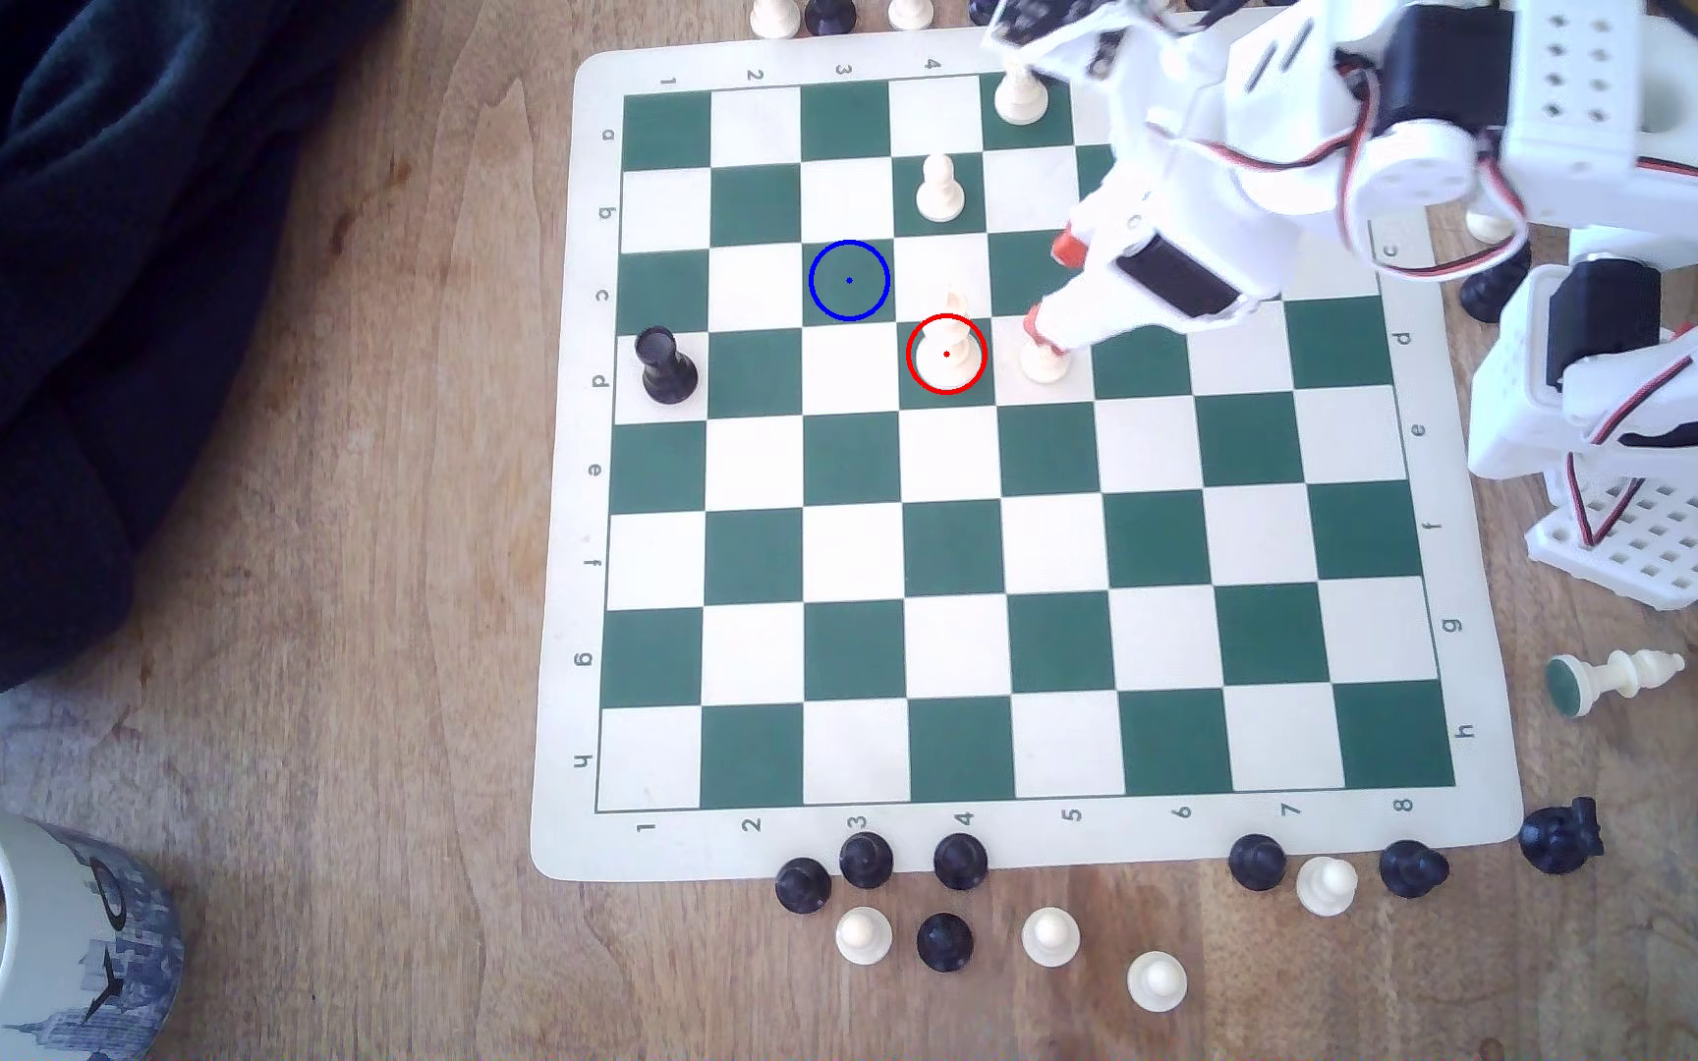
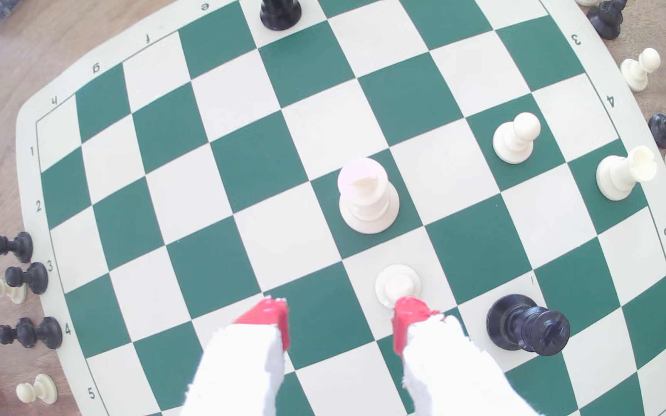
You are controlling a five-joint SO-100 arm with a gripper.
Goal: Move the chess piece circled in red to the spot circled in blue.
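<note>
The tall cream chess piece [image 1: 947, 347] with a wide round base and slim top stands upright on a dark green square inside the red ring. The spot [image 1: 849, 281], a green square with a blue ring, sits one square away on a slant and is bare. The white pincer [image 1: 1049, 291] with red tips is partly open, holding nothing, just beside a small white pawn [image 1: 1044, 359]. The flat green-and-white board [image 1: 1498, 714] lies on a wooden desk [image 1: 334, 612].
</note>
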